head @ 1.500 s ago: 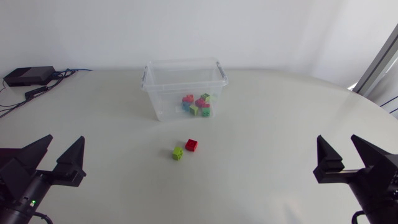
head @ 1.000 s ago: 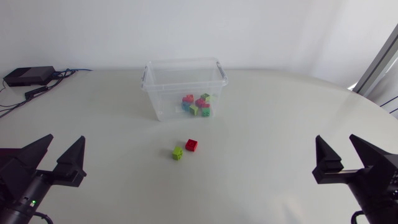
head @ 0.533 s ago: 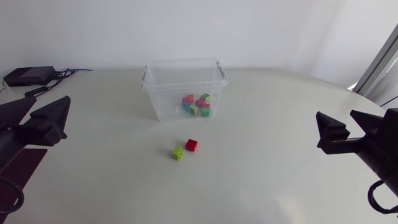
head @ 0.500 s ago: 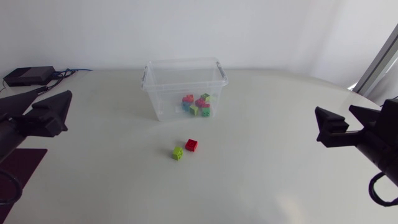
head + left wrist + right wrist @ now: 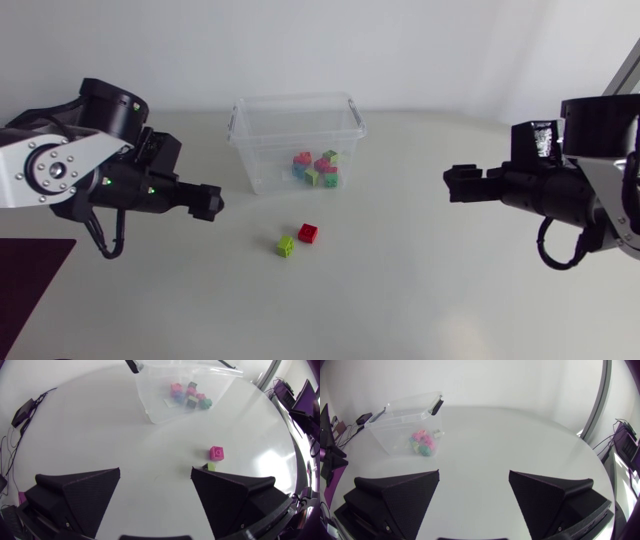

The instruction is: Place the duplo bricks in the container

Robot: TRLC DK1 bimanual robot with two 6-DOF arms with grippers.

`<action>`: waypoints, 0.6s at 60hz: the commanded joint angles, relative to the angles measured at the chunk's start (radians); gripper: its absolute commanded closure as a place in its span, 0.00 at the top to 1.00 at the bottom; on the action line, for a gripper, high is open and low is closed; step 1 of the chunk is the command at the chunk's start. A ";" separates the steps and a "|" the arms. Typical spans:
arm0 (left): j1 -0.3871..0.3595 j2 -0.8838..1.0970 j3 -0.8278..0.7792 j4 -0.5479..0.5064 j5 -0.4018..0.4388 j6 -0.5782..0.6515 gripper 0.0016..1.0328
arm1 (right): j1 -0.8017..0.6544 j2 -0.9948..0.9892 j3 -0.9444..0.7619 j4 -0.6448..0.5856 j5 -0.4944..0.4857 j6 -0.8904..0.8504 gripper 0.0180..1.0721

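A clear plastic container stands at the back middle of the table with several coloured bricks inside. In front of it a red brick and a lime green brick lie side by side on the table. My left gripper hangs open and empty, left of the two loose bricks. From the left wrist the red brick lies ahead of one finger, which partly hides the green brick. My right gripper is open and empty, well right of the bricks. The right wrist view shows the container far ahead.
A black box with cables sits at the table's far left edge. A dark flat plate lies at the front left. Bare table surrounds the two loose bricks.
Both arms swung inward from the front corners, the left towards the loose bricks, the right towards the middle. Both grippers stayed open. The bricks have not moved.
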 commanded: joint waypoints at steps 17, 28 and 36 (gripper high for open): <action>-0.232 0.341 0.198 -0.056 -0.013 0.051 0.93 | 0.119 0.292 0.193 -0.245 -0.084 -0.121 0.95; -0.276 0.461 0.259 -0.062 -0.040 0.037 0.87 | 0.134 0.367 0.185 -0.197 -0.201 -0.207 0.95; -0.296 0.513 0.276 -0.062 -0.040 0.028 0.78 | 0.208 0.440 0.205 -0.191 -0.196 -0.236 0.95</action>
